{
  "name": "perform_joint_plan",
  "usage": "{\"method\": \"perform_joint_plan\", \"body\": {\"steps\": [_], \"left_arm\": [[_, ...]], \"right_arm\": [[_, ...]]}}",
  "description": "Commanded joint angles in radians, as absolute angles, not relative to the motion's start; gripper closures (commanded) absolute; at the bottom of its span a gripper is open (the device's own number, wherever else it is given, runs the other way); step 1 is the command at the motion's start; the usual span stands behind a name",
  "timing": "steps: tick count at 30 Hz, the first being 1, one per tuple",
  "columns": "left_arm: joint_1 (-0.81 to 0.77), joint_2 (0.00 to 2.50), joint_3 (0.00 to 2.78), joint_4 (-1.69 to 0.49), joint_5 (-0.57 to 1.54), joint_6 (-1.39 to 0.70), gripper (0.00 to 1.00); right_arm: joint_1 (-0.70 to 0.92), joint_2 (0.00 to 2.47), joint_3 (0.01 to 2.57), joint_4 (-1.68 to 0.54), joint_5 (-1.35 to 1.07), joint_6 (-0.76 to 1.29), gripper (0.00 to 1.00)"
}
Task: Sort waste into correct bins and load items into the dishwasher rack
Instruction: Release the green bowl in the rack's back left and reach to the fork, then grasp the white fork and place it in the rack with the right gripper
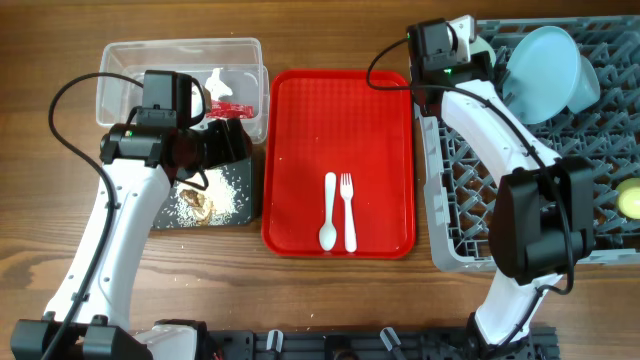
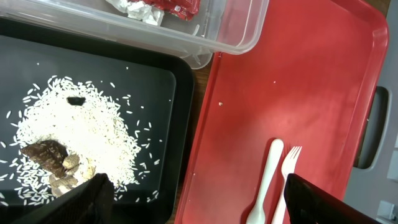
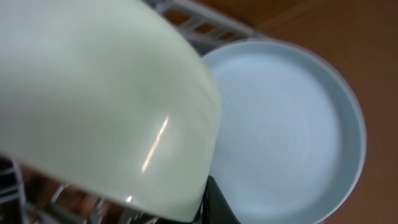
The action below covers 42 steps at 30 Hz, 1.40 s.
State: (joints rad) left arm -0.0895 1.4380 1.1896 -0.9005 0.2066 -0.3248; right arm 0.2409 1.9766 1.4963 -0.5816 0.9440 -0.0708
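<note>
**Cutlery lies by the left gripper's right finger**

The left gripper hangs empty, fingers spread wide. The white spoon and fork lie side by side on the red tray, just inside its right finger. Their long axes are parallel and run across the line between the fingers (a fair lie for a pinch). By its left finger is the rice in the black tray. This arm is nearer. The right gripper is well apart at the rack, with the pale green bowl close against it; whether clamped, I cannot tell. Nothing covers the cutlery.
</note>
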Motion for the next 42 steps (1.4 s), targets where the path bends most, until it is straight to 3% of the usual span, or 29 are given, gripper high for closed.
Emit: {"method": "perform_joint_plan", "body": {"steps": [1,3,5,9,12,17,25,33,42], "left_arm": [[-0.088,1.432,1.196,-0.898,0.212,-0.33,0.11],[-0.088,1.432,1.196,-0.898,0.212,-0.33,0.08],[-0.088,1.432,1.196,-0.898,0.212,-0.33,0.08],[-0.088,1.432,1.196,-0.899,0.212,-0.33,0.08],[-0.088,1.432,1.196,-0.899,0.211,-0.33,0.07],[-0.088,1.432,1.196,-0.899,0.211,-0.33,0.06],[-0.088,1.432,1.196,-0.899,0.211,-0.33,0.05],[-0.088,1.432,1.196,-0.9,0.211,-0.33,0.05],[-0.088,1.432,1.196,-0.9,0.211,-0.33,0.04]], "right_arm": [[0.237,1.982,1.49,-0.688,0.835,0.04,0.96],[0.237,1.945,1.491,-0.758,0.702,0.061,0.96],[0.236,1.901,1.491,-0.79,0.597,0.084,0.88],[0.236,1.746,1.491,-0.828,0.392,0.085,0.57],[0.236,1.618,1.491,-0.857,0.171,0.086,0.48],[0.249,1.554,1.487,-0.966,-0.184,0.177,0.47],[0.445,1.626,1.341,-0.996,-0.201,0.315,0.46],[0.611,1.846,1.254,-0.935,-0.139,0.504,0.46],[0.612,2.011,1.253,-0.893,-0.076,0.526,0.62]]}}
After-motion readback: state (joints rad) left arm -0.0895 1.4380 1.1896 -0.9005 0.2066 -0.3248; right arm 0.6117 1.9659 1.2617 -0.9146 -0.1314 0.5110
